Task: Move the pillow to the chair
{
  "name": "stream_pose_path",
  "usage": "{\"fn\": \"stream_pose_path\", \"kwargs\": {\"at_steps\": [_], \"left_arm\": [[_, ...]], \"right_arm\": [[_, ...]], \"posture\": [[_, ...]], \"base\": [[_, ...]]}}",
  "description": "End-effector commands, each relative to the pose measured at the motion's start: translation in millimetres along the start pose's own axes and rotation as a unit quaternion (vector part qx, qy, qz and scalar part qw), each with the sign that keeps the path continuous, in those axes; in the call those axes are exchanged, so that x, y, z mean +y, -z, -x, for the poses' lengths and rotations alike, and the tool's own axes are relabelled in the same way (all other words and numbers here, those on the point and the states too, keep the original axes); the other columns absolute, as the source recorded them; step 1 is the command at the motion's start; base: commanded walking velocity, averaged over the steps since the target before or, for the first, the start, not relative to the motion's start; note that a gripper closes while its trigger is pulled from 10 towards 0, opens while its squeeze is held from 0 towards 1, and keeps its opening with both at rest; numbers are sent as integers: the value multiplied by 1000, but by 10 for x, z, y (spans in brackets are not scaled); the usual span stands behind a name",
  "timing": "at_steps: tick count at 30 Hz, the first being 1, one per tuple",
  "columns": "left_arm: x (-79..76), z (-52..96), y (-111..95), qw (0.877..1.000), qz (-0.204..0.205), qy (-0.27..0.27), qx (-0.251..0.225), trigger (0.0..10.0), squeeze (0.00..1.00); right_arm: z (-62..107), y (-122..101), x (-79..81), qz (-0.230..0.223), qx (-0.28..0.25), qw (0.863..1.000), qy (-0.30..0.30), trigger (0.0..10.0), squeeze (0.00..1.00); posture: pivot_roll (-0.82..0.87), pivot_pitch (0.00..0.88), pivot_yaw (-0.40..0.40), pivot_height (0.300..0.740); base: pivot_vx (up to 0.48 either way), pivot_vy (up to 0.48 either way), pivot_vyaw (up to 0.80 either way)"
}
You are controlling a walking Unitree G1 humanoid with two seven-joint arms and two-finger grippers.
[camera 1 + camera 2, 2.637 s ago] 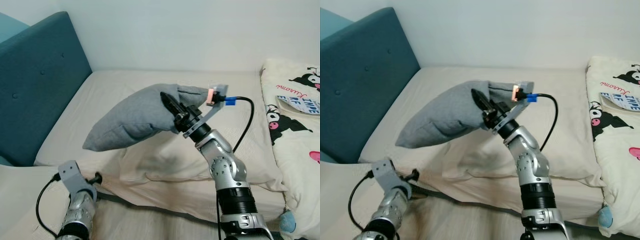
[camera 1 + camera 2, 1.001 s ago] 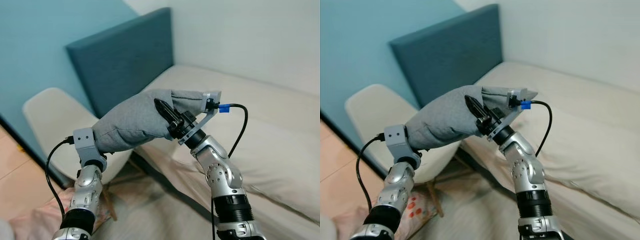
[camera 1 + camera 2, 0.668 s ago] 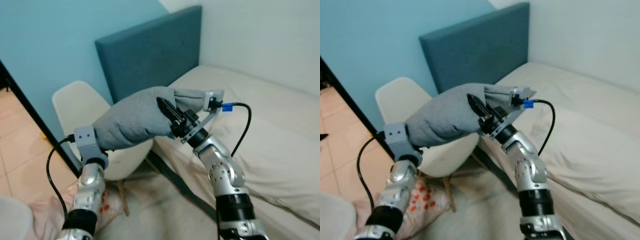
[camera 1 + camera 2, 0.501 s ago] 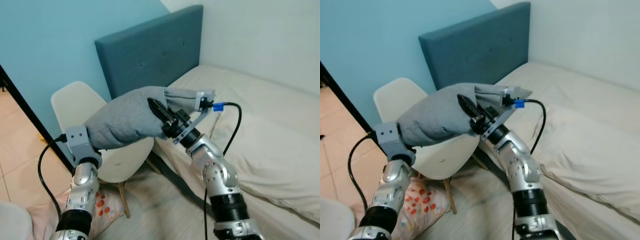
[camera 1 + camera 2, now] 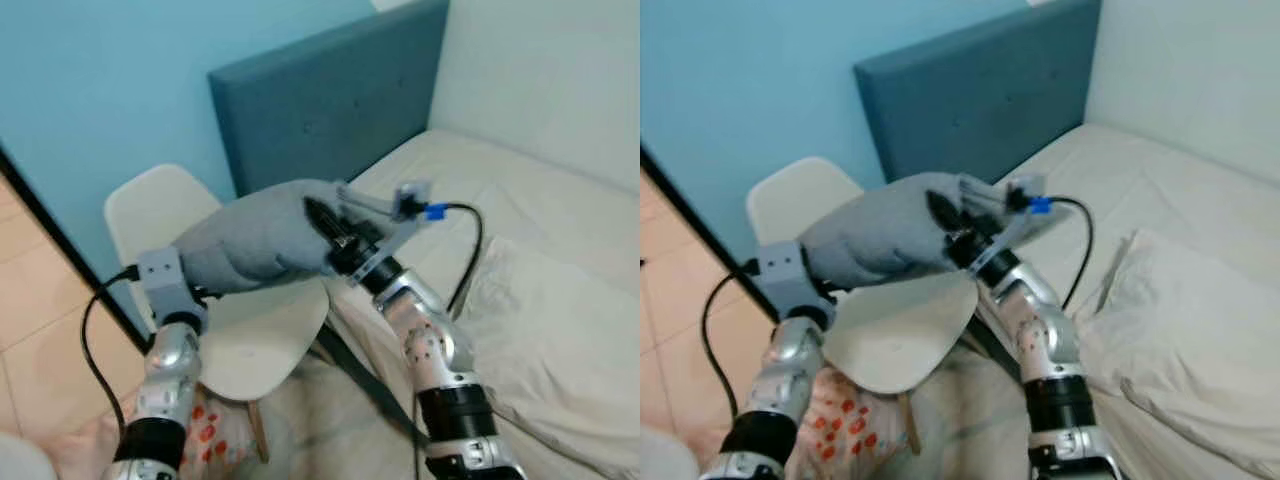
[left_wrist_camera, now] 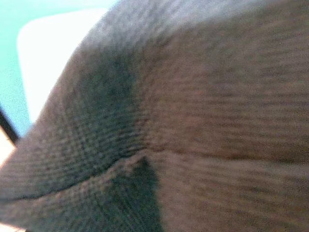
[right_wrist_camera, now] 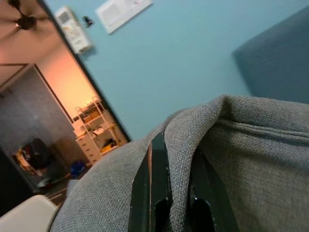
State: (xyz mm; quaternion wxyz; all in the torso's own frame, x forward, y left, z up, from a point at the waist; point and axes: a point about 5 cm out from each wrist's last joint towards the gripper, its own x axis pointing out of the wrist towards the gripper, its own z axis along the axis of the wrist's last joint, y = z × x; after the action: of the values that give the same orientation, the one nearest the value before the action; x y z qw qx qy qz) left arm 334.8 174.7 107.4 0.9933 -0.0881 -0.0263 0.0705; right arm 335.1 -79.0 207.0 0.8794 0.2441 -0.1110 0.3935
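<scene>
R hand (image 7: 169,193) pinches a pillow (image 5: 255,240) fold, holding it above the chair (image 5: 255,335). L hand under pillow; grip can't tell.

A home bedroom: a made bed (image 5: 520,200) with teal headboard (image 5: 320,110) beside a white chair (image 5: 250,340).
</scene>
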Motion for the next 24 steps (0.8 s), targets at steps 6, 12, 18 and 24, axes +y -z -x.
{"fn": "stream_pose_path", "kwargs": {"at_steps": [6,12,18,24], "left_arm": [[-108,-8,-43,1000,-7,26,-7,10000,0],[-111,-23,-24,1000,-1,15,5,10000,0],[-157,-9,-12,999,-3,34,8,10000,0],[-205,14,6,998,-31,53,13,10000,0]], "right_arm": [[-75,9,115,-5,0,999,-35,10000,0],[-62,103,230,19,32,996,-77,10000,0],[-35,211,277,25,61,994,-93,10000,0],[-4,353,158,28,122,991,-51,10000,0]], "posture": [[-199,83,95,740],[-201,81,94,740],[-201,82,93,740],[-203,88,94,740]], "base": [[480,0,0],[160,0,133],[0,0,800],[0,-311,267]]}}
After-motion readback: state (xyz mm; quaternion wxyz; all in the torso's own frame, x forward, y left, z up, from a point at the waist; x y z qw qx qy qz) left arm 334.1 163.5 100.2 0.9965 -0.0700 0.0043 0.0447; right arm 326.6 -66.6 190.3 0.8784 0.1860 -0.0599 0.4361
